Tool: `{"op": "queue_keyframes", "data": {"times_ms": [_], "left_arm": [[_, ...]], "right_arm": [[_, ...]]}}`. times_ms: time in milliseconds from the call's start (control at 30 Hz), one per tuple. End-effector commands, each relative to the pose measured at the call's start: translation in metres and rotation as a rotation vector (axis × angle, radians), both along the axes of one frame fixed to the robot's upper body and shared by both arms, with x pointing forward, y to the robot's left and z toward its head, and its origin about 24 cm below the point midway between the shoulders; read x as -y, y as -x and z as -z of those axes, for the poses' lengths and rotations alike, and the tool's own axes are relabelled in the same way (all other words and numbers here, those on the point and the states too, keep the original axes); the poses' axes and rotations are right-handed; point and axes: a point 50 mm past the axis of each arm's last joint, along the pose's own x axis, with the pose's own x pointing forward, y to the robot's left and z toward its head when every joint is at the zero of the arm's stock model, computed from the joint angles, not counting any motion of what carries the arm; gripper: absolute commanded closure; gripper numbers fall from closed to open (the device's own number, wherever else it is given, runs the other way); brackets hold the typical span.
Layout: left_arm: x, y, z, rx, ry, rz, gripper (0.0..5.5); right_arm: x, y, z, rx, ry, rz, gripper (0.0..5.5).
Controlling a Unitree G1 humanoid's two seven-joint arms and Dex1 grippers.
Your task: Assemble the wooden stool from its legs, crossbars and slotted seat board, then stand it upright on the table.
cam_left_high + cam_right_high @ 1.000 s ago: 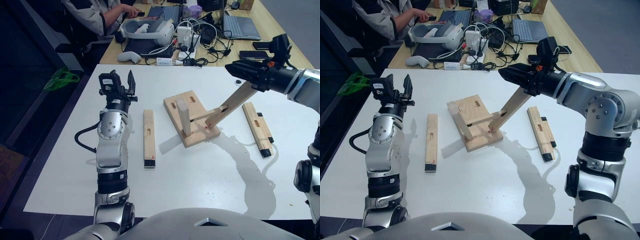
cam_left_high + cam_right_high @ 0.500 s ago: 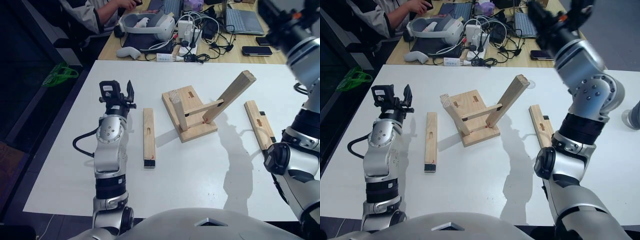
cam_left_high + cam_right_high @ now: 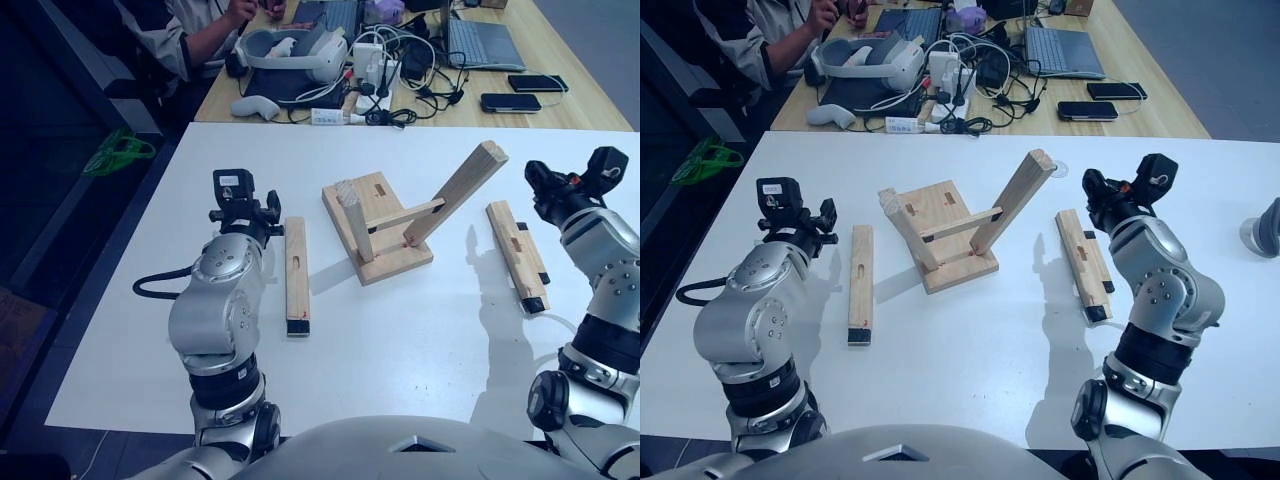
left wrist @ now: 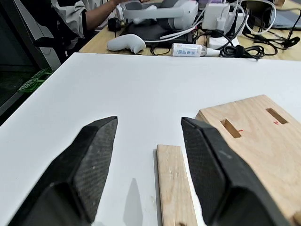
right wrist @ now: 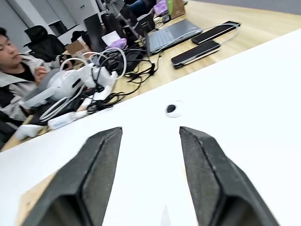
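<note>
The slotted seat board (image 3: 390, 252) lies flat mid-table. One leg (image 3: 358, 222) stands upright in it. A second leg (image 3: 457, 191) leans out to the right, and a thin crossbar (image 3: 408, 212) joins the two. A loose slotted leg (image 3: 296, 275) lies left of the board, another loose leg (image 3: 517, 254) to its right. My left gripper (image 3: 262, 215) is open, low beside the far end of the left loose leg (image 4: 176, 186). My right gripper (image 3: 545, 188) is open and empty, above the far end of the right loose leg.
A wooden desk (image 3: 560, 100) behind the white table (image 3: 400, 350) carries a headset (image 3: 290, 50), cables, laptops and phones. A person sits at the far left of the desk. A small round dark item (image 5: 171, 109) lies on the far table surface.
My right gripper let go of the leaning leg, swung up and came down right of the stool. The leg stays propped. My left arm turned and lowered toward the left loose leg.
</note>
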Motion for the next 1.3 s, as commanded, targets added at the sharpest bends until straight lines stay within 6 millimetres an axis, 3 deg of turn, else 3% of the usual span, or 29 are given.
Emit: {"op": "queue_keyframes", "data": {"times_ms": [33, 133, 200, 267, 400, 500, 600, 767, 967, 1200, 1300], "left_arm": [[-0.005, 0.023, 0.009, -0.088, -0.045, 0.028, 2.97], [-0.006, 0.033, 0.012, -0.085, -0.051, 0.038, 2.97], [-0.002, 0.029, 0.010, -0.066, -0.047, 0.058, 2.97], [0.008, 0.014, 0.002, -0.016, -0.040, 0.086, 2.97], [0.044, -0.035, -0.028, 0.113, 0.017, 0.158, 2.97], [0.066, -0.051, -0.039, 0.144, 0.023, 0.238, 2.97], [0.066, -0.051, -0.036, 0.130, 0.015, 0.242, 2.97], [0.048, -0.046, -0.020, 0.076, 0.002, 0.180, 2.97], [0.036, -0.051, -0.019, 0.085, -0.002, 0.135, 2.97], [0.018, -0.061, -0.018, 0.100, -0.012, 0.092, 2.97], [0.011, -0.065, -0.019, 0.110, -0.014, 0.063, 2.97]], "right_arm": [[-0.004, 0.010, 0.005, -0.029, -0.018, -0.004, 3.24], [-0.007, 0.012, 0.009, -0.050, -0.029, -0.011, 3.24], [-0.016, 0.013, 0.012, -0.068, -0.033, -0.037, 3.24], [-0.035, 0.010, 0.011, -0.069, -0.064, -0.109, 3.24], [-0.099, 0.004, -0.012, -0.011, -0.201, -0.458, 3.24], [-0.115, 0.005, -0.018, -0.010, -0.194, -0.581, 3.24], [-0.113, 0.004, -0.018, -0.017, -0.189, -0.584, 3.24], [-0.101, 0.002, -0.016, -0.028, -0.164, -0.534, 3.24], [-0.091, -0.003, -0.020, -0.013, -0.132, -0.512, 3.24], [-0.053, -0.009, -0.022, -0.022, 0.035, -0.457, 3.24], [-0.035, -0.008, -0.025, -0.048, 0.148, -0.523, 3.24]]}}
